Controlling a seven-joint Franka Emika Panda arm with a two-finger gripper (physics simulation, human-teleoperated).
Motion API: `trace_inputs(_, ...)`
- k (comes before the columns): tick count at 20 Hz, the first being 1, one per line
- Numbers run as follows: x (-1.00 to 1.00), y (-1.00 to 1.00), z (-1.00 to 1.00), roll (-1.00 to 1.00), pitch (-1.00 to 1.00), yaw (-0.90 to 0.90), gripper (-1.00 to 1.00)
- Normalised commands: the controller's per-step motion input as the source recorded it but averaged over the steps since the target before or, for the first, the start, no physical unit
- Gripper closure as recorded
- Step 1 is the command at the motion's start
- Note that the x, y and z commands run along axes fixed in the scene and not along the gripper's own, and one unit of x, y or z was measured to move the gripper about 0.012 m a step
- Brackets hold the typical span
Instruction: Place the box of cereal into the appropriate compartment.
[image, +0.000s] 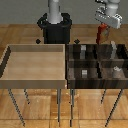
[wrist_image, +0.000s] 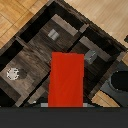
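Two stands on thin legs sit side by side over a wooden floor (image: 30, 35). The light wooden tray (image: 35, 80) is bare inside. Touching it on the exterior view's right is the dark compartment organiser (image: 72, 75) — its cells hold small grey blocks (image: 85, 73) — and a whitish object (wrist_image: 13, 74).
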Motion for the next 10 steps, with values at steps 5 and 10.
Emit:
trace_inputs(5,0.00,1.00,0.00,0.00,0.00,0.00,1.00)
trace_inputs(10,0.00,0.20,-0.40,0.00,0.00,0.00,1.00)
